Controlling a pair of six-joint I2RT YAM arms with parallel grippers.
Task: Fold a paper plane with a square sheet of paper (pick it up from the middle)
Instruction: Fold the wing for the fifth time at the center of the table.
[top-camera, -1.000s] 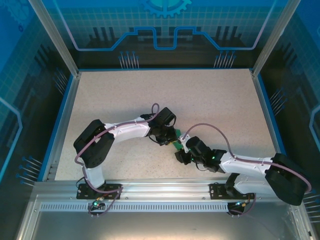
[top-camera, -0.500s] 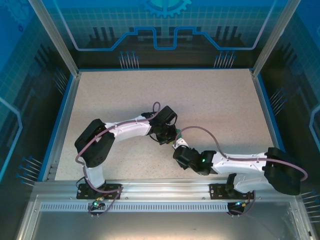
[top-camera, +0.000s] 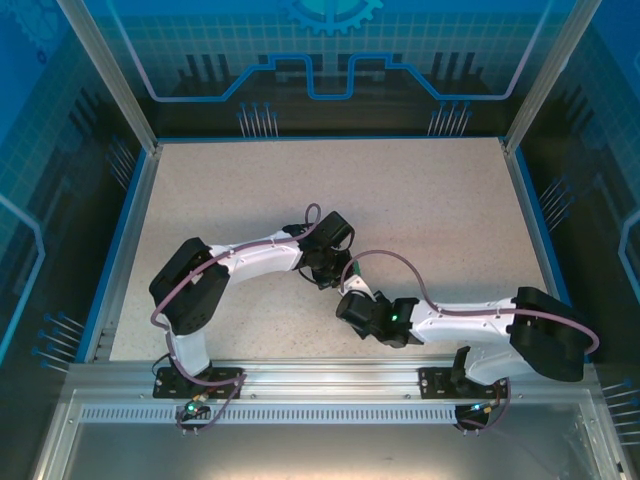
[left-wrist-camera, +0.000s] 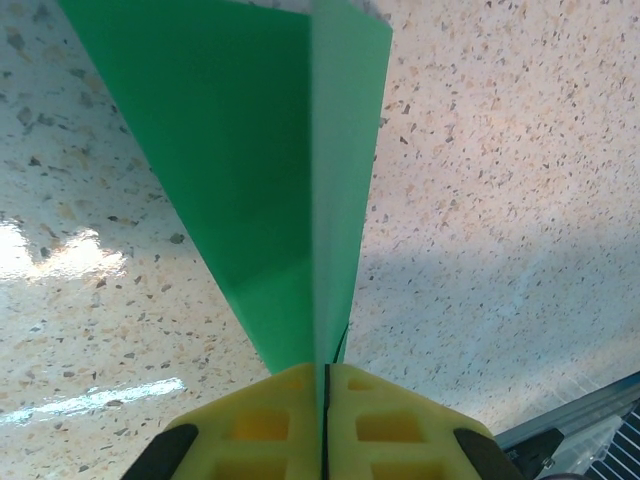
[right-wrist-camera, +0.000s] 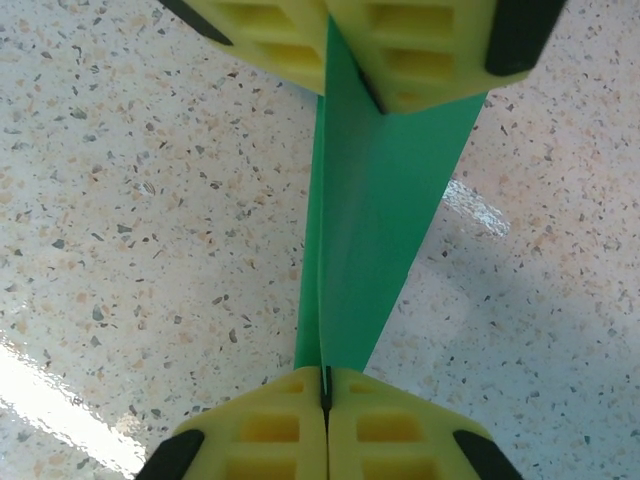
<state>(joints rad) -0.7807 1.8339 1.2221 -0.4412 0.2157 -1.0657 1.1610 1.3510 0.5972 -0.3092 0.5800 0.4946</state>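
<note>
Enclosure: clear wall panels (top-camera: 330, 60) with blue line patterns on three sides, metal frame posts (top-camera: 105, 70) at the far corners.

Counter (top-camera: 420, 200): pale speckled stone look, glossy enough to throw glare patches in the wrist views. A blue rim (top-camera: 128, 240) runs along the sides and back. A slotted metal rail (top-camera: 320, 375) spans the near edge and carries both arm bases.

Left arm (top-camera: 250, 258) reaches in from the near left, right arm (top-camera: 470, 318) from the near right, lying low along the rail. A purple-grey cable (top-camera: 400, 262) loops over each. The two wrists meet at the near middle of the counter, nearly touching, crowding each other there.

Green paper (left-wrist-camera: 260, 160): folded, layered, a crease running its length, narrowing toward the left fingers. It stands on edge, stretched between the two arms over the speckled surface, its shadow falling beside it. Cannot tell whether its lower edge touches the counter.

Left gripper (left-wrist-camera: 325, 385): yellow fingers clenched on the narrow end of the paper, also seen at the top of the right wrist view (right-wrist-camera: 345, 70).

Right gripper (right-wrist-camera: 325, 395): fingers pressed together on the other end of the paper.

Room: speckled surface runs wide from the wrists to the far and side rims; the near rail sits close behind them.
</note>
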